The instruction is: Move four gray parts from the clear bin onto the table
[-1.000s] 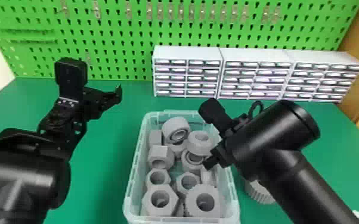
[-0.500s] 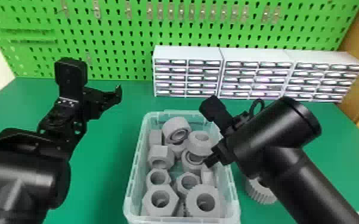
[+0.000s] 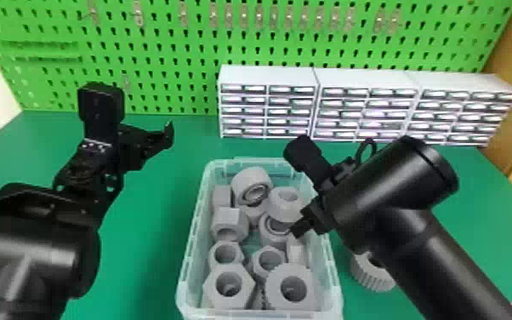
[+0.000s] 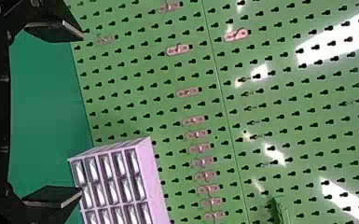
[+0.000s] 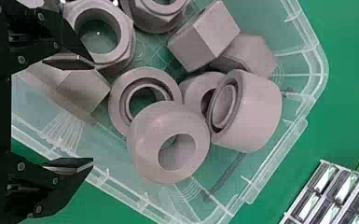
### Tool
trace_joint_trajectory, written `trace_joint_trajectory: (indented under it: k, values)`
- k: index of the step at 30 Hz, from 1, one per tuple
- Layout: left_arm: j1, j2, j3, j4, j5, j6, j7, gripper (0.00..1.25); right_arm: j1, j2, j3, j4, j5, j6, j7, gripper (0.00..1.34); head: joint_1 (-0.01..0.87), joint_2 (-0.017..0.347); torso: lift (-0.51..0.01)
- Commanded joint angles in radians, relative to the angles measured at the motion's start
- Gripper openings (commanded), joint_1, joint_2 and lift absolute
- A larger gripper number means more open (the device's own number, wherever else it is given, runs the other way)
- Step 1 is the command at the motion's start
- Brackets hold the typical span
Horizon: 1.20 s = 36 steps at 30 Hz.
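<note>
1. Clock directions are read in the head view from the middle of the clear, rectangular plastic bin (image 3: 187,259), which stands on the flat green table (image 3: 153,238).
2. Gray parts fill much of the bin: a large gray hexagonal nut (image 3: 239,298) at 7 o'clock, a thick gray round part with a central hole (image 3: 310,278) at 5, a gray cylinder with a ringed opening (image 3: 242,181) at 12 and a rounded gray ring (image 3: 283,212) at 1.
3. Outside the bin, at 4 o'clock, a ridged gray round part (image 3: 365,276) lies on the table, partly hidden by the right arm.
4. The black right gripper (image 3: 306,221) is over the bin's 2 o'clock side, its two flat fingers (image 5: 74,162) spread apart.
5. The black left gripper (image 3: 142,140) is well apart from the bin, toward 10 or 11 o'clock, its fingers wide open.
6. White cabinets of small drawers (image 3: 268,74) stand from 12 to 2 o'clock, before a green perforated pegboard (image 3: 174,64).
</note>
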Motion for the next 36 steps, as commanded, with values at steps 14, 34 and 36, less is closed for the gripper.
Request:
trace_joint_trajectory:
  k: [14,34,36]
  values:
    - [-0.001,0.0,-0.001,0.002,-0.002,0.0,-0.001,1.13,-0.033,0.015,0.01,0.006,0.026,-0.005,0.0,0.82,0.686,0.026,-0.05]
    - [-0.001,0.0,-0.007,0.008,-0.002,0.002,-0.001,1.13,-0.104,0.064,-0.01,0.236,-0.068,-0.241,0.0,0.82,0.686,0.026,-0.05]
    - [-0.001,0.0,-0.007,0.008,0.0,0.0,-0.001,1.13,-0.107,0.067,-0.01,0.255,-0.071,-0.258,0.0,0.82,0.686,0.026,-0.05]
